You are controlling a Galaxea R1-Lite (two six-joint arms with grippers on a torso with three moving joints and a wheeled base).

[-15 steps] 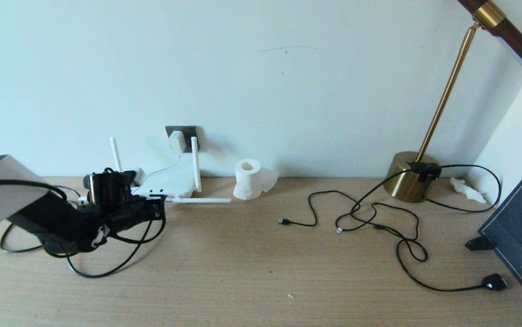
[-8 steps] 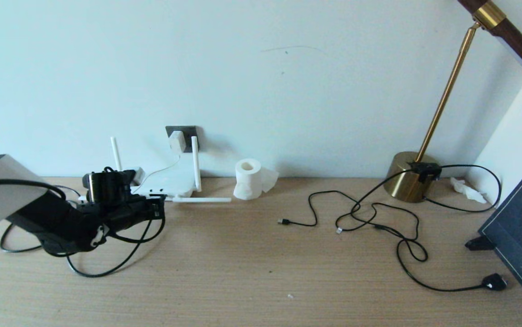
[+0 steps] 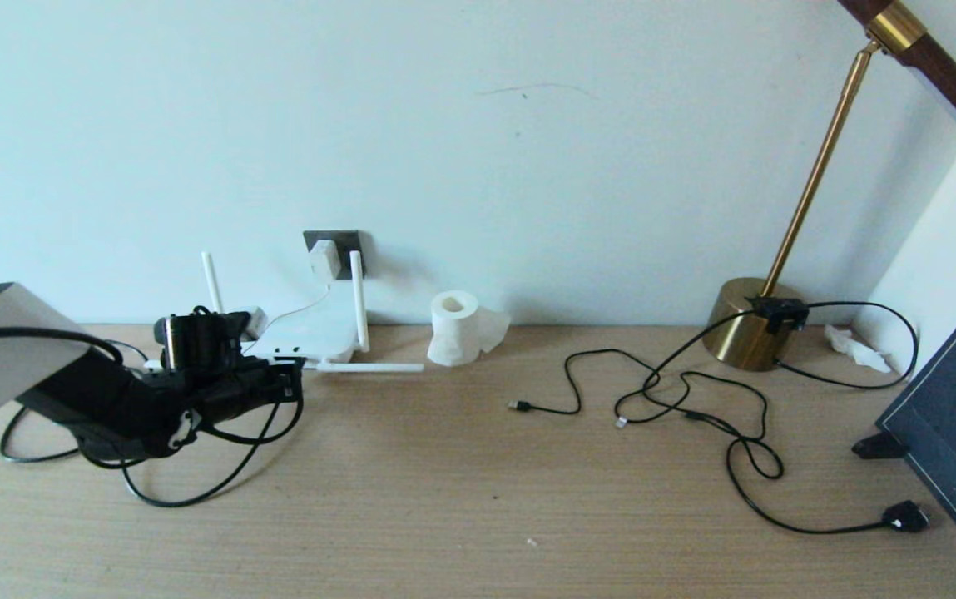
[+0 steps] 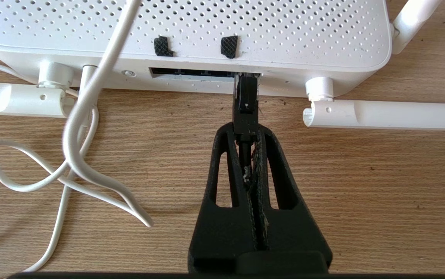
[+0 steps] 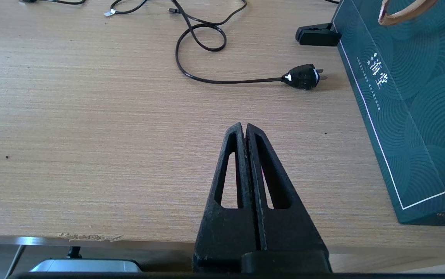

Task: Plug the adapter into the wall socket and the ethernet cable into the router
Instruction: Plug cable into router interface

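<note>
At the far left of the pale wooden desk [image 3: 478,499], against the wall, lies the flat white perforated router [image 3: 311,333] with its slim stick antennas, two upright and others folded flat along the desk. Just near of it sits the left gripper [image 4: 246,130], its black fingers pinched tight on the black boot of the ethernet cable [image 4: 245,101]. The cable's plug tip sits at the mouth of a dark port slot on the router's near face; how deep it sits cannot be told. In the head view the cable's slack loops on the desk around and near of the left arm.

Above the router, the small white rounded adapter [image 3: 324,259] is seated in the dark grey square wall socket [image 3: 343,242], and its thin white cord [image 4: 90,97] runs down across the router and curls on the desk beside it.

Right of the router stands a white tissue roll [image 3: 454,328]. Further right, thin black cables [image 3: 694,408] tangle on the desk, one ending in a chunky black plug [image 5: 303,76], near a round brass lamp base [image 3: 750,324]. A dark green patterned box [image 5: 412,97] leans at the far right.

The right gripper [image 5: 244,128] hangs over the near desk edge, fingers pressed together on nothing.
</note>
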